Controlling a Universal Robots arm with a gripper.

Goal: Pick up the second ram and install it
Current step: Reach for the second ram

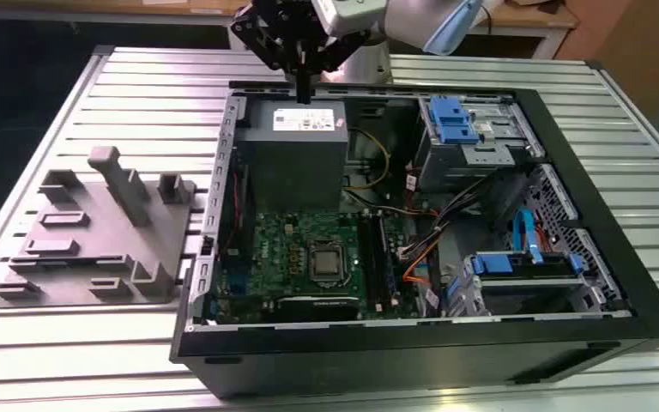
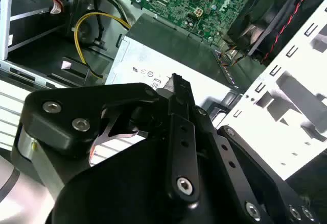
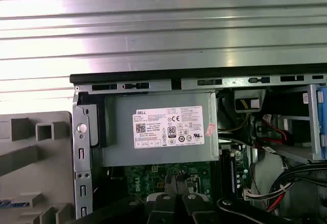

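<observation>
My gripper (image 1: 303, 96) hangs over the back edge of the open computer case (image 1: 604, 257), above the grey power supply (image 1: 293, 146). Its black fingers are pressed together with nothing between them in the second wrist view (image 2: 176, 83); the first wrist view catches their tips (image 3: 173, 196). The green motherboard (image 1: 306, 257) lies lower in the case, with dark memory slots (image 1: 377, 257) along its right side. The second ram is not clearly in view. A blue sliver (image 3: 11, 202) shows in a slot of the grey tray (image 3: 36, 152), and I cannot tell what it is.
The grey moulded tray (image 1: 89, 232) sits on the slatted metal table (image 1: 32, 103) at the exterior view's left of the case. Inside the case are blue drive cages (image 1: 462, 120), a yellow cable (image 2: 82, 25) and orange and black wires (image 1: 421, 257).
</observation>
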